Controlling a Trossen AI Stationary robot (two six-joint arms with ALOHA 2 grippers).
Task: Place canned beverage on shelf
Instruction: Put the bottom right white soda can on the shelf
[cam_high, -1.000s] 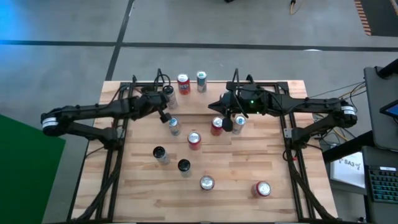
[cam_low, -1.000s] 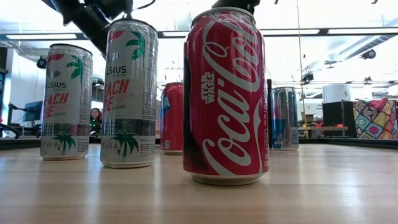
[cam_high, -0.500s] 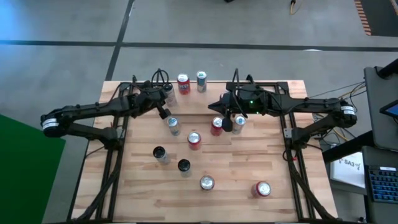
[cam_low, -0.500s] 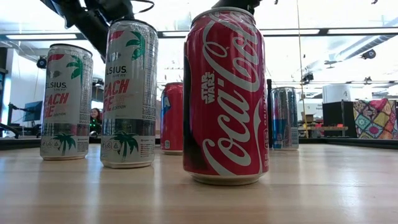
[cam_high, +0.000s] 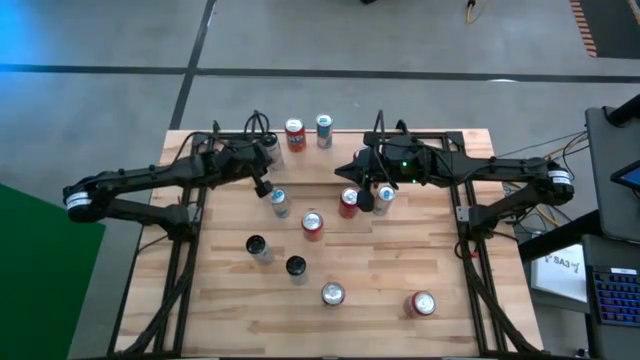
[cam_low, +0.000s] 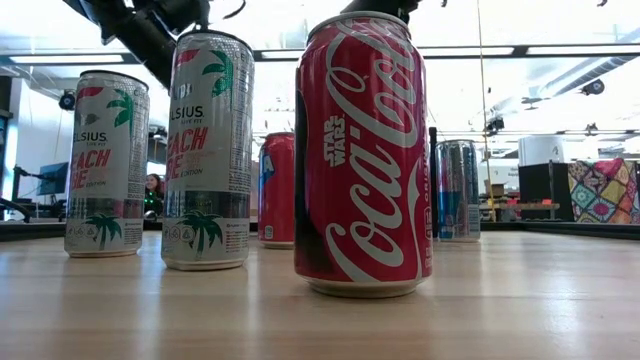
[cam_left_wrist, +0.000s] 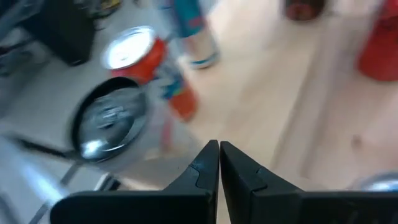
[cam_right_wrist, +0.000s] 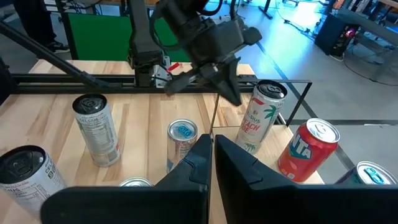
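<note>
Both claws are shut tight and hold nothing. The L claw (cam_high: 263, 186) hangs over the back part of the table (cam_high: 400, 270), its two fingers (cam_left_wrist: 205, 163) pressed together, tip aimed down. Just past its tip, toward the table's back edge, stands the white palm-tree can (cam_high: 270, 148), upright, top facing up, long way going up-down. Right next to that, a bit farther from the L claw, stands the orange can (cam_high: 295, 133), then the blue can (cam_high: 324, 128), both upright too. These 3 cans stand in a row at the shelf (cam_high: 310, 160), a raised light wood board. Its long way runs side to side along the back edge. The R claw (cam_high: 365, 201) hangs just in front of the shelf, across from the L claw. A red can (cam_high: 348, 203) stands just beside it on one side and a silver can (cam_high: 384, 195) on the other; I can't tell if they touch it. The red Coke can (cam_high: 313, 224) stands near both claws, a bit more toward the front, upright, top up. More cans stand well apart from the claws near the table's front, all upright, none lying down.
</note>
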